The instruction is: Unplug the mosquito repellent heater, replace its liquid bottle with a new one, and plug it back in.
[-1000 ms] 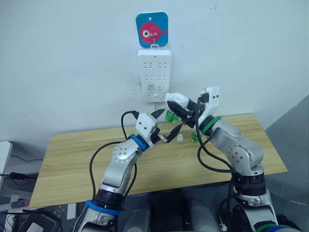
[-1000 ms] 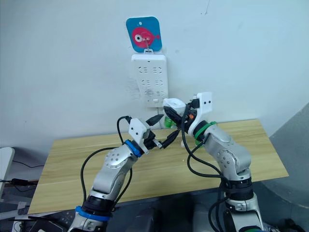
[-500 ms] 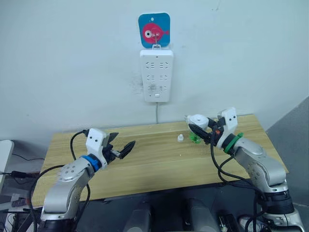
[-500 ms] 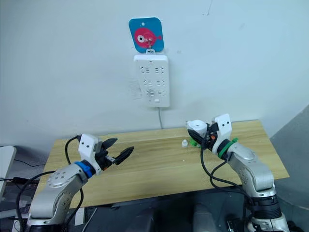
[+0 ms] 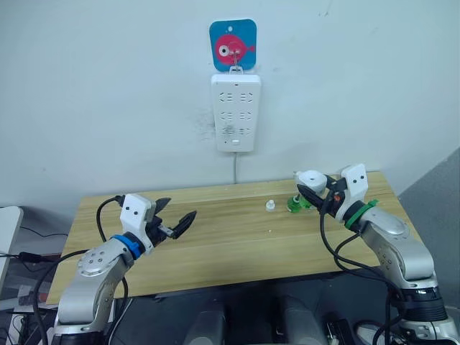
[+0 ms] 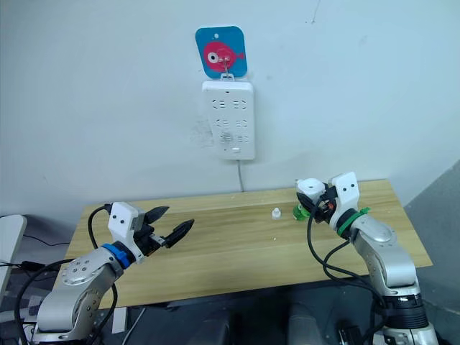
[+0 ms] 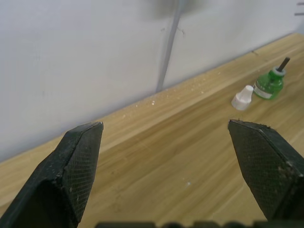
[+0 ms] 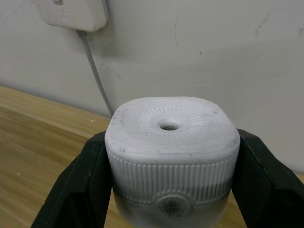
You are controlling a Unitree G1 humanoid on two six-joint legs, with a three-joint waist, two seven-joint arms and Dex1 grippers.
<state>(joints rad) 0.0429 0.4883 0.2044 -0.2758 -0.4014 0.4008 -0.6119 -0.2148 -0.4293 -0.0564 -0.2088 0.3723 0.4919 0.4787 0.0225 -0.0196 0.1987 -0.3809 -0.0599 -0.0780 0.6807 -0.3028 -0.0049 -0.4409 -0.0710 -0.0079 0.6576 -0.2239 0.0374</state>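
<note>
A wooden table [image 5: 215,244] stands against a white wall [image 5: 108,93] bearing a power strip [image 5: 236,113]. The right gripper [image 5: 314,192] clasps the mosquito repellent heater [image 5: 310,178]; the left gripper [image 5: 176,218] gapes empty.

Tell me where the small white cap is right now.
The small white cap sits on the wooden table, toward the robot's right, just left of the bare-wick green bottle, below the power strip.

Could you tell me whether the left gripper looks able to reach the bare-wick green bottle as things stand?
Probably yes: the left gripper is open and only the small white cap stands between it and the bottle, though far across.
</note>
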